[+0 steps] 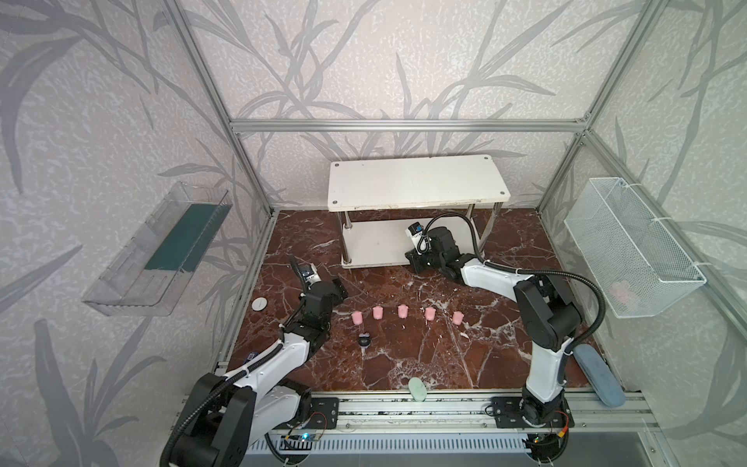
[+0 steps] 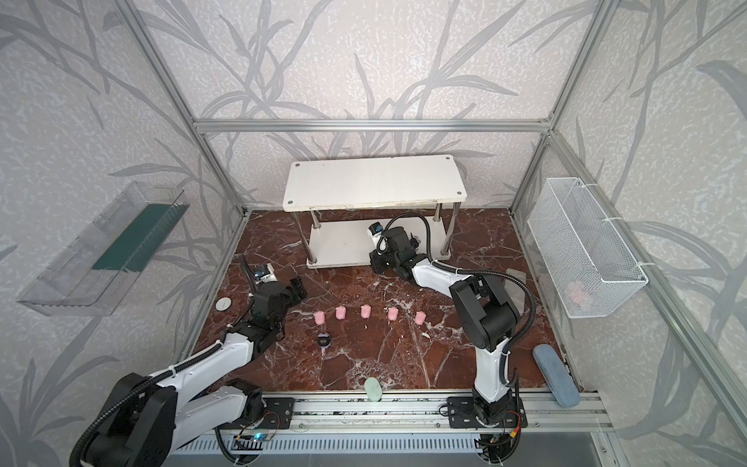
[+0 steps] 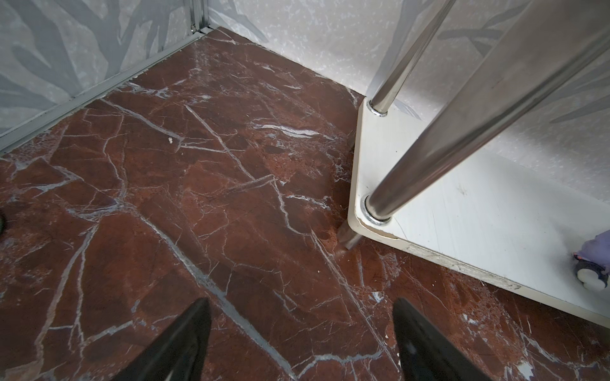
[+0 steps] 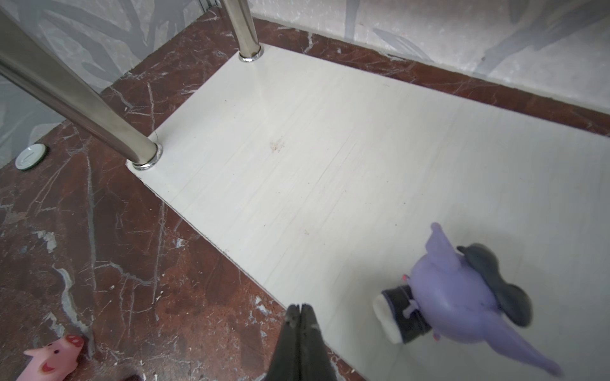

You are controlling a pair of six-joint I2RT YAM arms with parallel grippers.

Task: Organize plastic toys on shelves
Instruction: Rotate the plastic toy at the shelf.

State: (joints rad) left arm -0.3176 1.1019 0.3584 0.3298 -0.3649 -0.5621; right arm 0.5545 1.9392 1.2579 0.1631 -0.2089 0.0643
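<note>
Several pink pig toys stand in a row on the marble floor, from one (image 1: 357,318) on the left to one (image 1: 457,318) on the right. A black and lilac figurine (image 1: 365,340) sits just in front of the row's left end. The white two-tier shelves (image 1: 416,178) stand at the back. A purple figurine (image 4: 462,297) lies on its side on the lower board (image 4: 330,148). My right gripper (image 4: 299,308) is shut and empty at that board's front edge, beside the figurine and apart from it. My left gripper (image 3: 302,306) is open and empty over bare floor, left of the shelves.
A white round disc (image 1: 259,303) lies by the left wall. A pale green oval (image 1: 417,389) rests at the front edge and a blue-grey case (image 1: 598,374) at the front right. A clear tray (image 1: 157,250) hangs on the left wall, a wire basket (image 1: 630,246) on the right.
</note>
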